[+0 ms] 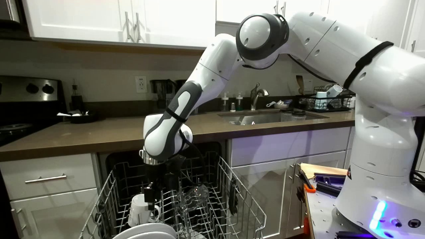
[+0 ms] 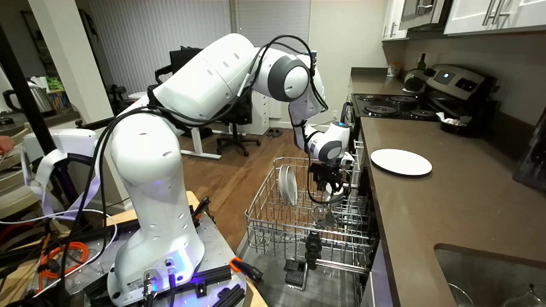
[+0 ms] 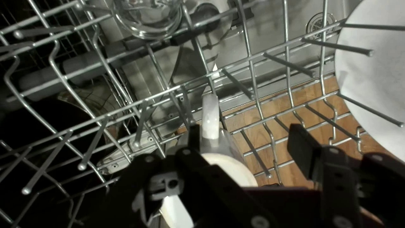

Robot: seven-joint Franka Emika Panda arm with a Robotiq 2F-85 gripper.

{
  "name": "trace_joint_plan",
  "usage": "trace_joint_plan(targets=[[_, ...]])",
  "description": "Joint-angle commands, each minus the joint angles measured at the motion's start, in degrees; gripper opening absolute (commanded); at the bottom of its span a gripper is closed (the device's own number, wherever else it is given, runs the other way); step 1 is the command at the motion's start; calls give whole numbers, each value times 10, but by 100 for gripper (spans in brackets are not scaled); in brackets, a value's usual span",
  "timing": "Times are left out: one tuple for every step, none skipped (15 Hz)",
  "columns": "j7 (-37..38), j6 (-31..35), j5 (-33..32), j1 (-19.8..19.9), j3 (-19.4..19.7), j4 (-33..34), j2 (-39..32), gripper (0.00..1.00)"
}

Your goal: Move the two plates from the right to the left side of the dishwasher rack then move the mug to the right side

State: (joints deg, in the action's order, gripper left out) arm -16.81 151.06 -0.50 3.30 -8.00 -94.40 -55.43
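Observation:
Over the mug (image 3: 232,167) hangs my gripper (image 3: 246,142), its jaws spread wide in the wrist view. One finger (image 3: 194,139) crosses in front of the mug beside its handle (image 3: 210,117); whether they touch I cannot tell. The opposite finger (image 3: 302,148) stands off to the side over bare tines. The white mug (image 1: 138,210) sits in the dishwasher rack (image 1: 245,191), apparently mouth down. The two plates (image 2: 288,185) stand on edge, close together, in the rack near its outer side. In the wrist view only one plate face (image 3: 373,69) shows, at the right edge.
A clear glass (image 1: 199,194) stands in the rack beside the mug, seen also as a glass base (image 3: 148,22) in the wrist view. Upright tines surround the gripper. A lone thin white plate (image 2: 401,162) lies on the brown countertop (image 2: 460,192) next to the rack.

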Motion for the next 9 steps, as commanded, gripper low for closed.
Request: trace_joint_plan(targets=[[14,-7,-3,-7,5,9,-5,71],[14,-8,-1,-6,3,9,-5,69],[15,-9,0,-6,2,9,-5,69],[17,-9,1,-6,2,9,-5,69],[19,-10,1,-7,2,9,-6,70],[20,-11,1,-8,2,10,-8,70],[21,-12,2,-8,1,10,-9,68],[22,-15,3,-9,0,10,-10,66],[23,-17,3,-10,-1,10,-12,56]])
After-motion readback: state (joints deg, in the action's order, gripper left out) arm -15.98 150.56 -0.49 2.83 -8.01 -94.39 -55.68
